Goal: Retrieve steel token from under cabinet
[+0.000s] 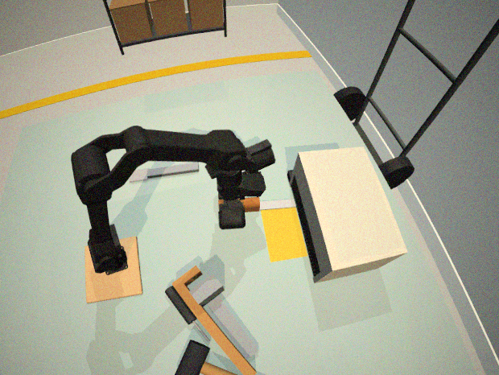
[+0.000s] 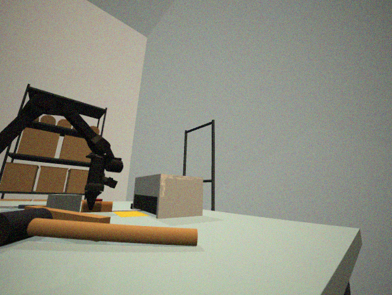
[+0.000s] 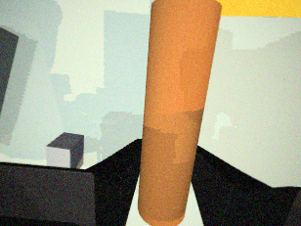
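My gripper (image 1: 232,203) (image 2: 90,206) (image 3: 164,147) is shut on the round orange handle (image 1: 252,204) (image 2: 106,206) (image 3: 182,63) of a tool, low over the table. The tool's flat pale blade (image 1: 278,204) points at the cabinet (image 1: 351,209) (image 2: 179,196) and reaches its dark front opening; its far end is hidden there. The yellow marked area (image 1: 284,236) (image 2: 130,214) (image 3: 264,6) lies in front of the cabinet, right beside the blade. The steel token cannot be made out in any view.
An orange L-shaped bar (image 1: 213,326) lies near the front, with a grey tool (image 1: 232,318) beside it. A black-headed tool (image 1: 192,358) with an orange handle (image 2: 110,231) lies nearer still. A pale bar (image 1: 173,171) lies behind the arm. A small block (image 3: 59,157) shows in the wrist view.
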